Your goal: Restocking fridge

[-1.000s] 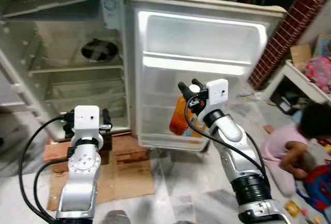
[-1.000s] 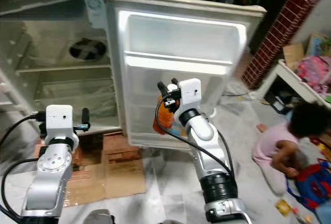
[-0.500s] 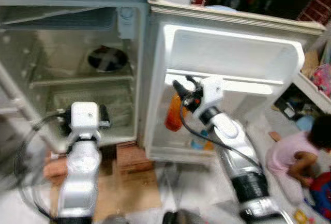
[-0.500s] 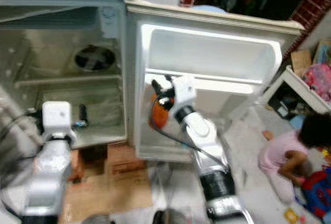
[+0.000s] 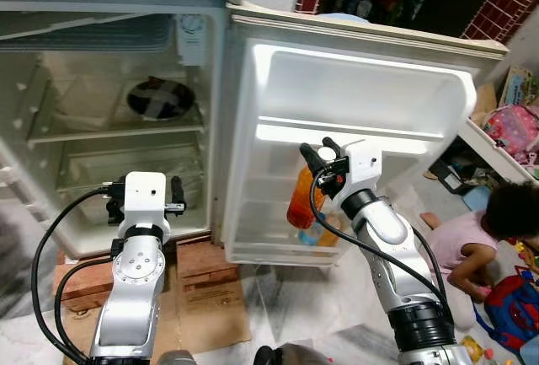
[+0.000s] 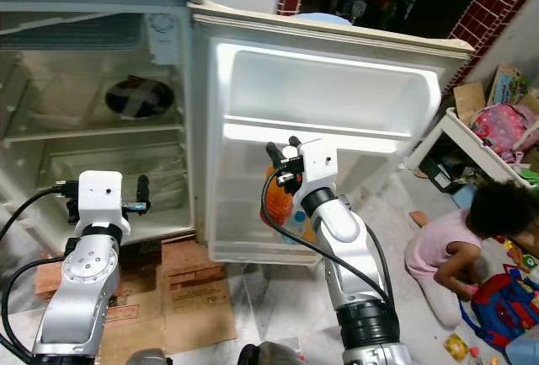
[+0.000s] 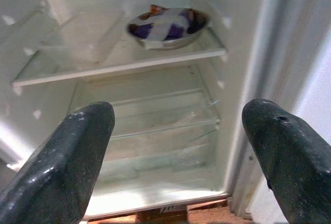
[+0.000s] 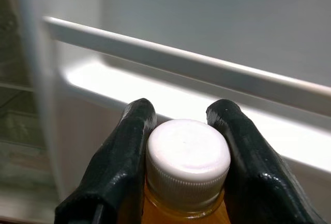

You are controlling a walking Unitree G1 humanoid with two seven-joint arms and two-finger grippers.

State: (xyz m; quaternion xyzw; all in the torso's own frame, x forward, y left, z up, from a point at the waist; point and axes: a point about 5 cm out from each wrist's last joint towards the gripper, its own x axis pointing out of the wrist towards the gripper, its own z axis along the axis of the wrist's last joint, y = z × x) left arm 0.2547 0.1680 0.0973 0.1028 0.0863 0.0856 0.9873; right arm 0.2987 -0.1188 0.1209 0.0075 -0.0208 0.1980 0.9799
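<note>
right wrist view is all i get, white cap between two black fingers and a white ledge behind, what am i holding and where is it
Observer: The right gripper holds an orange bottle by its neck, in front of the open fridge door.
Operator: anything already in the door
Observer: Yes, another orange item with a blue part sits in the lowest door shelf.
Operator: left arm busy
Observer: No, the left gripper is open, pointing into the fridge, where a covered bowl sits on a shelf.
</note>
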